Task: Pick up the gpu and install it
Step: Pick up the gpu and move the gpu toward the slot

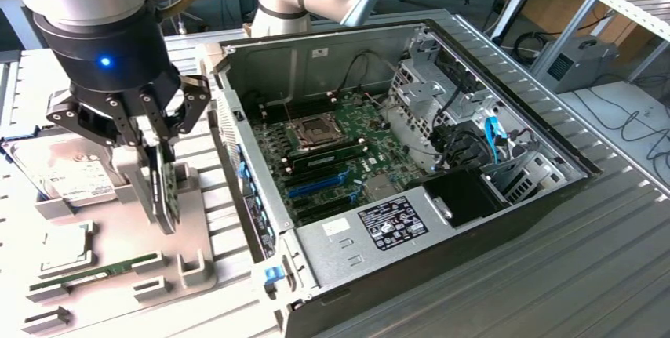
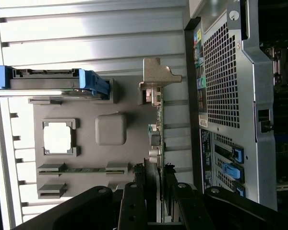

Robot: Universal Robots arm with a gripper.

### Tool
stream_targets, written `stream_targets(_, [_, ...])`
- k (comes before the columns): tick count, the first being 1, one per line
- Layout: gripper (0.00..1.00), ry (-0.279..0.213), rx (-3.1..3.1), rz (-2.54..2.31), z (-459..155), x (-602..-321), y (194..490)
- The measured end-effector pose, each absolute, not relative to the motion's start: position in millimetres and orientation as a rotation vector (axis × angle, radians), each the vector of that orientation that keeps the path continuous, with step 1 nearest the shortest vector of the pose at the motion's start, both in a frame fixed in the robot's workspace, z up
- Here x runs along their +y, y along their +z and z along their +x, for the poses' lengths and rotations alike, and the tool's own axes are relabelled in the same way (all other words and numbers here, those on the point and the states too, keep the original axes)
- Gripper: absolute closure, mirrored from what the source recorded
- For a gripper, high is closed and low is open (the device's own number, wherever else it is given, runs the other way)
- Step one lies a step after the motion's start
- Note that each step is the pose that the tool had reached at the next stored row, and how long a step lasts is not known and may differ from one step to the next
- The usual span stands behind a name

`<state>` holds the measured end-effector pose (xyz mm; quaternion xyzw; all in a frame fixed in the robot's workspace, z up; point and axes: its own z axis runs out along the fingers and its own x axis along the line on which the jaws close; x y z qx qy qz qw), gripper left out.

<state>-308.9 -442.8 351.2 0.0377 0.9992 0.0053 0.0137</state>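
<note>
Clearly, in the exterior view the gpu (image 1: 165,197) hangs on edge above the grey holder (image 1: 194,263) on the table (image 1: 235,307), just beside the open computer case (image 1: 419,220) and at that view's left, with the hand (image 1: 155,140) come down over its upper edge; the card has lifted clear of the slot. As a judgement, the card should be light and stiff but fragile. Its board and parts would not bear squeezing or bending, so the flat faces near the top edge, away from the connector edge, look like the sound place to hold it. From the wrist view the gpu (image 2: 155,140) runs edge-on away from the camera, its silver bracket (image 2: 157,76) at the far end towards the hard drive (image 2: 48,84), and the hand (image 2: 156,201) sits astride the near end. The fingers (image 2: 134,203) are drawn in to a narrow span, well over halfway closed, and press one on each face of the card, so the hand is clamped on the gpu and touches nothing else that I can see
</note>
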Motion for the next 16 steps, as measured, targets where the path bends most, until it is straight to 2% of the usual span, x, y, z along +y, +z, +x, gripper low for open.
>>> stream_targets(16, [0.73,0.016,3.112,0.117,-308.9,-442.8,358.5])
